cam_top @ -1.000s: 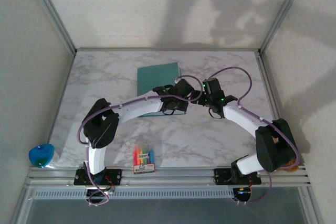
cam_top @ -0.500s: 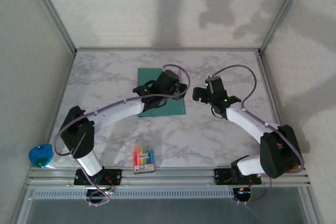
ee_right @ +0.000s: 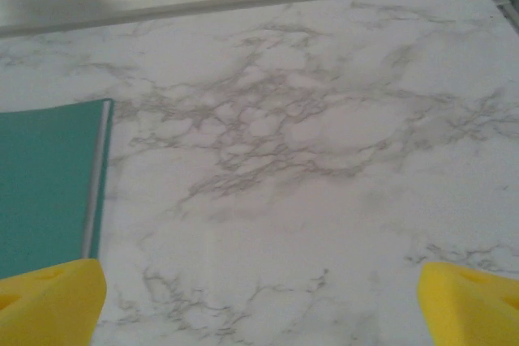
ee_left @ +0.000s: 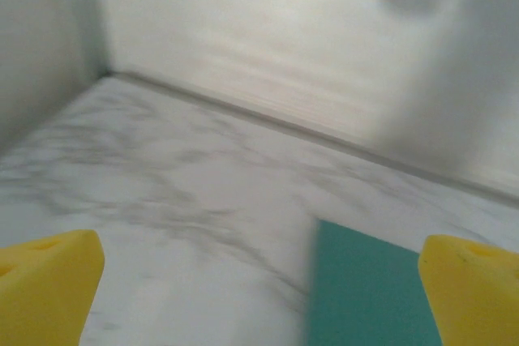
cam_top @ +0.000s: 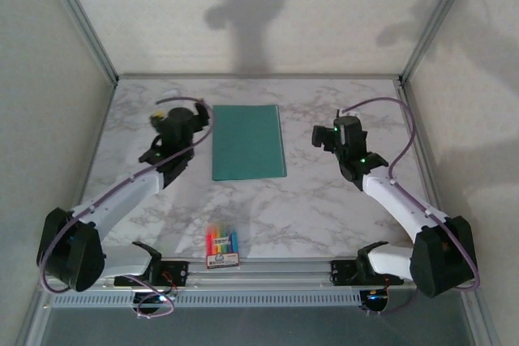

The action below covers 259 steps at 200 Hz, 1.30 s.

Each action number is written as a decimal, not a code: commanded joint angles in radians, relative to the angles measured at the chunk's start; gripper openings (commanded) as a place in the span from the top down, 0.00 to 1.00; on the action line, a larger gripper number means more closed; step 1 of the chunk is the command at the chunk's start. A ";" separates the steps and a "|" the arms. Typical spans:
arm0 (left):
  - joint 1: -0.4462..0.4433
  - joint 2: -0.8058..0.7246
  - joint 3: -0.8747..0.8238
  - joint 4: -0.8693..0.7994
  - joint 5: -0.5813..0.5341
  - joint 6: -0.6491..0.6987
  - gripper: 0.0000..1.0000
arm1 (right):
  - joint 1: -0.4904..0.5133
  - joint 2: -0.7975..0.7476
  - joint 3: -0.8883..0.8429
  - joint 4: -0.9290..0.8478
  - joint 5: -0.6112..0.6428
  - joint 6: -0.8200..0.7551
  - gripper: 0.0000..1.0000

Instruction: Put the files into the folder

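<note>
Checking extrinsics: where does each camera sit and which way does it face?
Top external: above and behind the bases, looking down on the white marble table; left arm and right arm show.
Left wrist: on the left wrist, faces the far wall; open left end effector, yellow fingertips in bottom corners.
Right wrist: on the right wrist, same heading; open right end effector, yellow fingertips likewise.
Shared: all three show the thin flat teal-green paper folder.

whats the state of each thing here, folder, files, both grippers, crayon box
folder: closed, lying flat
files: pale edge along the folder's side, apparently inside
left gripper: open, empty, left of the folder
right gripper: open, empty, right of the folder
crayon box: lying flat, near edge
</note>
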<state>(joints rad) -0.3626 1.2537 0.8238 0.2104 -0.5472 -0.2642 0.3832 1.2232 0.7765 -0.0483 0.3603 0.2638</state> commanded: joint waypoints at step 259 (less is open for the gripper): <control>0.380 0.280 -0.626 1.130 0.317 0.175 0.00 | -0.300 0.314 -0.384 0.874 -0.225 -0.244 0.01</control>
<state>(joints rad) 0.0101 1.5284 0.2070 1.2877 -0.2214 -0.0929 0.0914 1.5421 0.3885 0.7887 0.1505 0.0364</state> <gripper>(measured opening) 0.996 0.989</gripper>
